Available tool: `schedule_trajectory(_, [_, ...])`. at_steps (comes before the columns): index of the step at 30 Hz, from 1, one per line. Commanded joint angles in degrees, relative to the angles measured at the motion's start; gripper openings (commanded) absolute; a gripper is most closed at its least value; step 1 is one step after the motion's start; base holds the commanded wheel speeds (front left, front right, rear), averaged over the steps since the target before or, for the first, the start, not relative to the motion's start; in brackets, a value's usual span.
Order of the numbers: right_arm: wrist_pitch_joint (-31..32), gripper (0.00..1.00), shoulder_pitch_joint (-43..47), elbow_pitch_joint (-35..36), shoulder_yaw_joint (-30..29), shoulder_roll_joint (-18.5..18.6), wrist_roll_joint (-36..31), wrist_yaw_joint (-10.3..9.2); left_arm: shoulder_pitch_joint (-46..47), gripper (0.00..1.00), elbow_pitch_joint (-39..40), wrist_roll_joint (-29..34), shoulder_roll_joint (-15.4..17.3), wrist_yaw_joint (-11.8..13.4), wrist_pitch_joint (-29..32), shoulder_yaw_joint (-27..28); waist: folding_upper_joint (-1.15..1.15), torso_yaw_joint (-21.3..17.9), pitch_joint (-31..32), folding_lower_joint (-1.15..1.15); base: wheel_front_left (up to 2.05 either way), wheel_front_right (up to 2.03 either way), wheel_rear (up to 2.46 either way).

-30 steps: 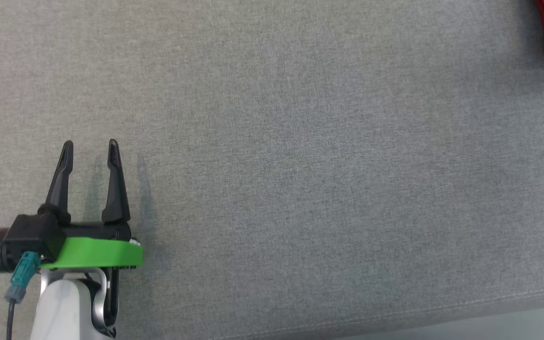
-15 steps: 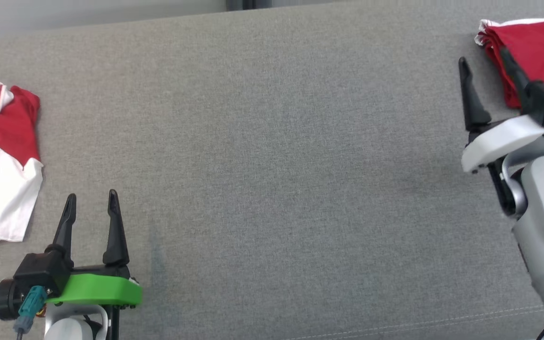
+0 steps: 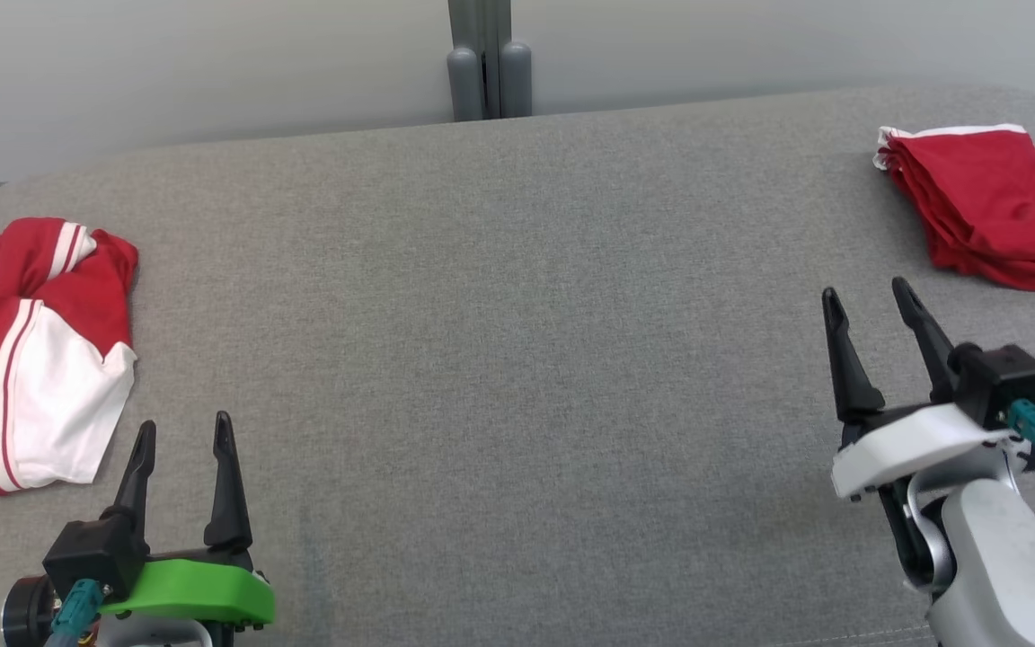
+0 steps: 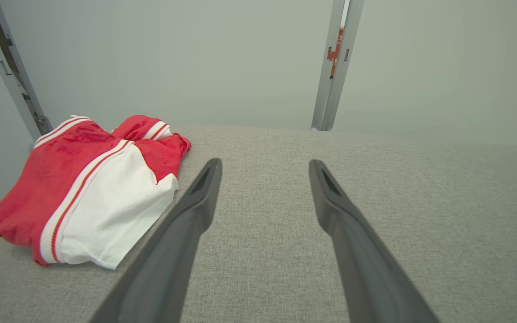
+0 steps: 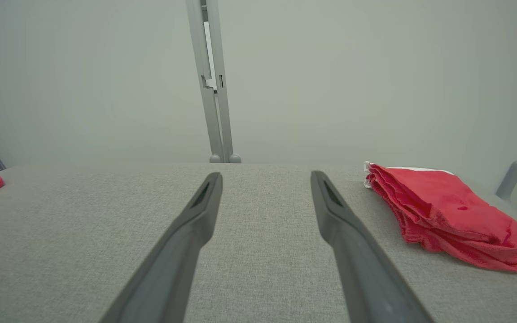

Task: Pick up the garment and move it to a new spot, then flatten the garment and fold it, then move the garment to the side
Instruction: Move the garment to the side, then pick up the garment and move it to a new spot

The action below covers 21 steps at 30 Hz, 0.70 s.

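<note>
In the head view, the camera is seen to have been tilted up since half a second ago, so the wall and a grey post (image 3: 482, 63) are now taken in. The right claw (image 3: 865, 289), one finger of which then lay across the folded red garment (image 3: 985, 207), is now drawn back clear of it, spread fully and holding nothing. The left claw (image 3: 185, 422) is likewise spread wide and empty over the table (image 3: 499, 314). The folded red garment lies at the table's far right corner. A red-and-white garment (image 3: 32, 359) at the left edge is cut off by the frame.

In the left wrist view, the fingers are parted wide, and the red-and-white garment (image 4: 83, 197) lies untouched beside them.

In the right wrist view, the fingers are equally parted, with the folded red garment (image 5: 442, 215) apart to one side.
</note>
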<state>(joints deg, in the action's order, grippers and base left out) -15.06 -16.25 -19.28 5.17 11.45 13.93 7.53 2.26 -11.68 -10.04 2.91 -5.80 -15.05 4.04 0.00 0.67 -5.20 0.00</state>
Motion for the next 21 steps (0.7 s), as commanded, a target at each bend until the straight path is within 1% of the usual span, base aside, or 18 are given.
schedule_trajectory(1, [-0.2,1.00,2.3,0.9,-0.6,-0.6,0.1,-0.07,-1.0,1.00,-0.2,-0.4,0.0,0.2,-0.2,0.0,0.00,0.7,1.4,0.00,0.00,0.00,0.00])
schedule_trajectory(9, [-0.2,1.00,9.8,4.5,-3.9,-3.4,-1.0,-0.07,-1.7,1.00,-1.5,-0.1,0.0,0.1,-0.2,-0.8,0.00,2.1,3.0,0.00,0.00,0.00,0.00])
schedule_trajectory(14, [-0.2,1.00,11.8,5.4,-4.8,-4.5,-1.1,-0.07,-1.8,1.00,-2.3,0.3,0.0,-0.1,-0.2,-0.9,0.00,2.7,3.7,0.00,0.00,0.00,0.00])
schedule_trajectory(21, [-0.2,1.00,12.9,5.5,-4.8,-5.2,-1.4,-0.07,-2.1,1.00,-2.8,0.7,0.0,-0.2,-0.2,-0.8,0.00,2.8,4.4,0.00,0.00,0.00,0.00])
